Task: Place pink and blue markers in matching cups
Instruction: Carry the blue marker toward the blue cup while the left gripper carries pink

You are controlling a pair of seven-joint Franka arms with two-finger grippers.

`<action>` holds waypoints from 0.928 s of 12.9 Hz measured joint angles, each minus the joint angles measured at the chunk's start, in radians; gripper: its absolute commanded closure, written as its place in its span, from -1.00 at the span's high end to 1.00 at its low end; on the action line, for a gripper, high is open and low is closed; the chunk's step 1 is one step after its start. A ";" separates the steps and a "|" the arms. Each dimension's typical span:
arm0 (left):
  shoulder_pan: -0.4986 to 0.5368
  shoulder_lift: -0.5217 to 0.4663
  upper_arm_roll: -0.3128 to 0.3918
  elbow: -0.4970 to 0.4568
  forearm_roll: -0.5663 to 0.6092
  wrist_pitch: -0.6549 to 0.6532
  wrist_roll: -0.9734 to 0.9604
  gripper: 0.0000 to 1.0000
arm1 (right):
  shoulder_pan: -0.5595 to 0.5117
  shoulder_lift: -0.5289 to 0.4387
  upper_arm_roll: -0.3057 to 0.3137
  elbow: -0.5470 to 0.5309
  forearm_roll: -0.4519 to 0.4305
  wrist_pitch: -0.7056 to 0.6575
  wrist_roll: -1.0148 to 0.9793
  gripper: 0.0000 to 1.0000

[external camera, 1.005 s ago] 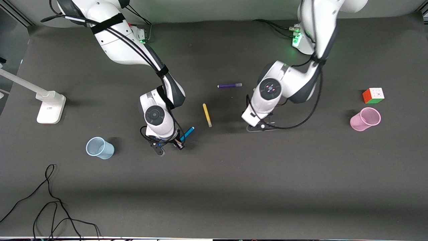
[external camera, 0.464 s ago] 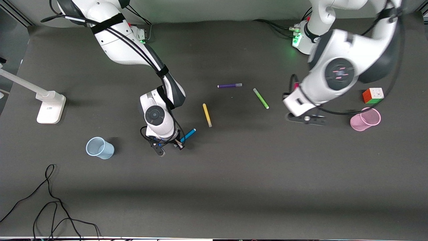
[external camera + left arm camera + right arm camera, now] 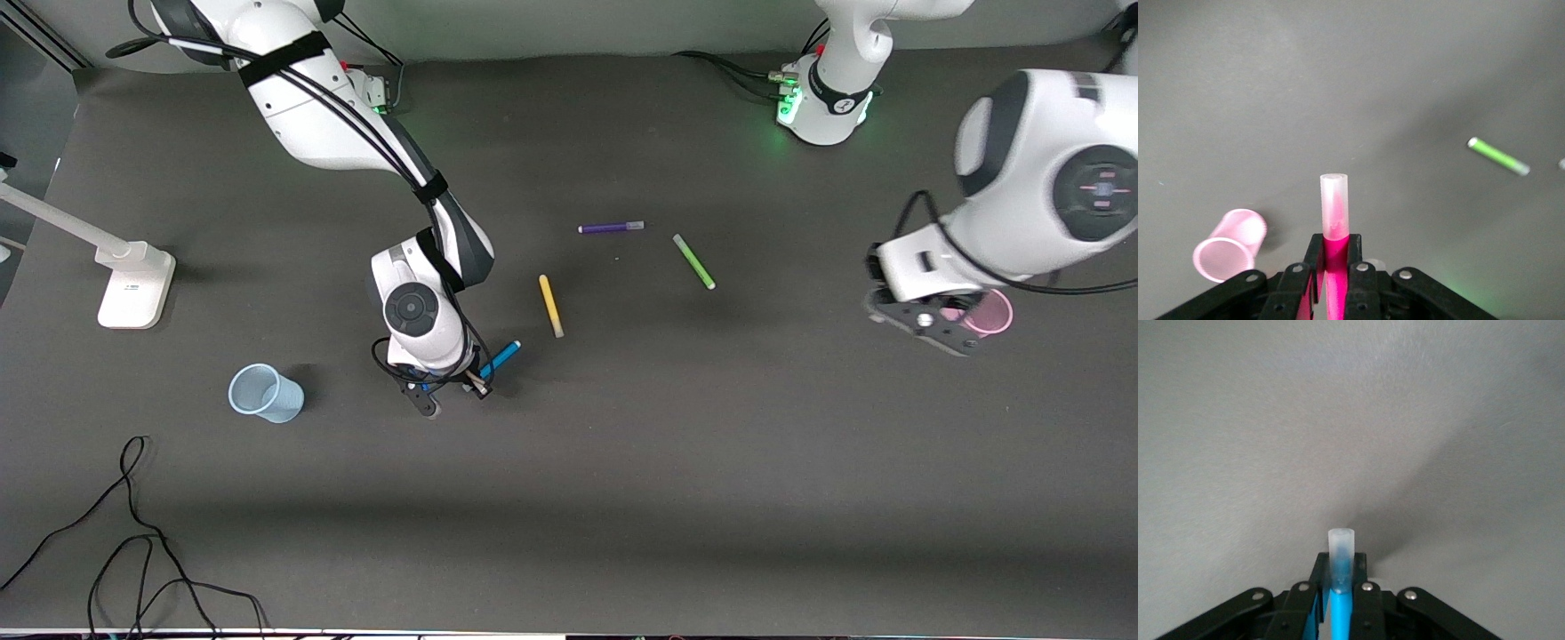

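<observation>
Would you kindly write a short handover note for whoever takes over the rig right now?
Left gripper: shut on the pink marker, up in the air, not yet over the pink cup at the left arm's end of the table.
Right gripper: shut on the blue marker, low at mid-table.
Blue cup: upright, empty, toward the right arm's end.
Done: both markers gripped.
Left: put each marker in its matching cup. Leave the yellow, green and purple markers alone.

Bare mat [image 3: 622, 462] (stray yellow marker [image 3: 550, 305])
</observation>
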 measured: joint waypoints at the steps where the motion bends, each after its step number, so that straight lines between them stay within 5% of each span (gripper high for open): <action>1: 0.038 -0.003 0.000 0.000 0.000 0.004 0.081 -1.00 | -0.001 -0.016 -0.004 0.033 0.000 -0.066 -0.011 -1.00; 5: 0.196 -0.003 0.000 -0.004 -0.024 0.105 0.496 -1.00 | -0.039 -0.136 -0.009 0.087 0.000 -0.278 -0.082 -1.00; 9: 0.361 0.002 0.001 -0.066 -0.261 0.200 0.910 -1.00 | -0.055 -0.278 -0.034 0.088 -0.001 -0.466 -0.215 -1.00; 12: 0.454 0.019 0.001 -0.145 -0.447 0.255 1.182 -1.00 | -0.055 -0.390 -0.118 0.082 -0.005 -0.584 -0.394 -1.00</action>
